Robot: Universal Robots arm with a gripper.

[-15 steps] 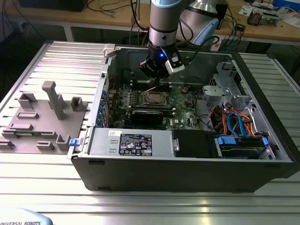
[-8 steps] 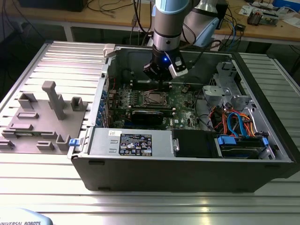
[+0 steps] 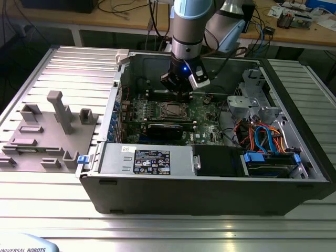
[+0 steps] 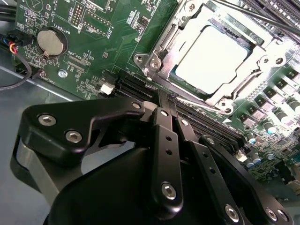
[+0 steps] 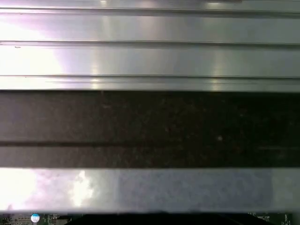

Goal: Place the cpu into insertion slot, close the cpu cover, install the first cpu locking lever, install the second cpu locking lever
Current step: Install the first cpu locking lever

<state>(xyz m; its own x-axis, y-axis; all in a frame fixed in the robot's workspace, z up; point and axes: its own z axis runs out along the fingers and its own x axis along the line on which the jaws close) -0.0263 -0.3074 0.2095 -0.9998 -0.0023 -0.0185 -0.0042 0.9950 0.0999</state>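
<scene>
Gripper (image 4: 171,101) right down at the motherboard (image 4: 93,42), and we see its fingers (image 4: 165,140) pressed together with nothing between them. Just beyond the tips, the cpu (image 4: 211,58) sits in the insertion slot (image 3: 173,109), with the cpu cover (image 4: 243,84) down around it.

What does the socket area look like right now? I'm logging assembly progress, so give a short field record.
cpu: seated in the insertion slot
cpu cover: closed, framing the cpu
gripper: fingers together, empty, tips beside the socket's edge
levers: state unclear
coin cell: on the motherboard, away from the socket
</scene>
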